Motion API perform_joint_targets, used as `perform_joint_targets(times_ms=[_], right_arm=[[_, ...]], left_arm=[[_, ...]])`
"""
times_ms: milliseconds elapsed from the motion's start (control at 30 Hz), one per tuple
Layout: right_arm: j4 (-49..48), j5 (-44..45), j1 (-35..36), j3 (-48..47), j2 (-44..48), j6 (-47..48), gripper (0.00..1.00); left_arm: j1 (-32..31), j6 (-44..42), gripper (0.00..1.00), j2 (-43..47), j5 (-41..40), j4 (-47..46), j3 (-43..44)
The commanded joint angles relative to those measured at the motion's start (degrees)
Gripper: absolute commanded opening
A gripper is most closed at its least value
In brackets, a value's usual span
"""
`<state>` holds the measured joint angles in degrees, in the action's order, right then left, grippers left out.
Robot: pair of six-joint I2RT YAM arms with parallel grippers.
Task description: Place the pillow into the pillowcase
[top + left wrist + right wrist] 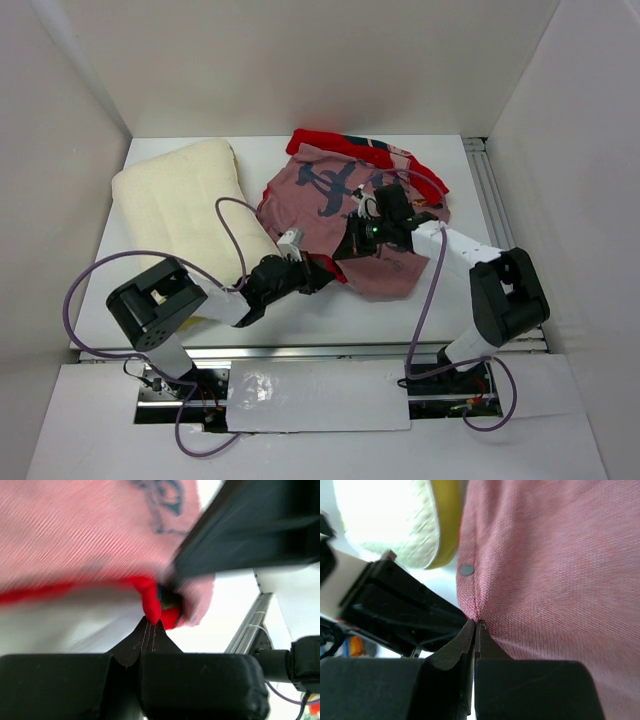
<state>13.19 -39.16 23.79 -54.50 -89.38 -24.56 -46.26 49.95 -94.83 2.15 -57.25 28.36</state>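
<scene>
We find the left claw (150, 623) and right claw (475, 623) pinched shut on the pillowcase (305, 205), the pillow (182, 200) lying beside it, not yet inserted.

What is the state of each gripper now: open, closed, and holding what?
Left gripper: closed, pinching the red edge of the pillowcase.
Right gripper: closed, pinching the pink fabric of the pillowcase.

In the smeared left wrist view the pillowcase (80, 535) runs blurred off the top and left edges, the right wrist view cuts the washed-out pillow (390, 520) at the top, and from above the left arm (225, 305) hides its near corner.
</scene>
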Motion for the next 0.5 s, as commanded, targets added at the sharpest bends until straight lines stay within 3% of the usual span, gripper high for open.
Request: perform_joint_targets(times_ms=[0,67,200,333,467], right_arm=[[6.3,9.1,-0.2,-6.0,3.2,3.0,0.0],[8.9,13.9,-0.2,-8.5,3.7,4.0,0.0],[11.7,25.9,1.1,-11.8,6.5,5.4,0.0],[11.0,50.9,5.4,-12.3,10.8,6.0,0.0],[11.0,64.9,9.9,-14.3,11.9,6.8,0.0]], left_arm=[[0.5,2.9,0.0,3.1,-5.0,-1.4,-2.4],[0.5,4.5,0.0,3.7,-6.1,11.1,-1.2],[0.5,8.3,0.0,4.3,-7.3,27.2,2.2],[0.5,10.7,0.0,3.8,-7.3,33.3,2.8],[0.5,10.7,0.0,3.1,-6.4,38.6,3.4]])
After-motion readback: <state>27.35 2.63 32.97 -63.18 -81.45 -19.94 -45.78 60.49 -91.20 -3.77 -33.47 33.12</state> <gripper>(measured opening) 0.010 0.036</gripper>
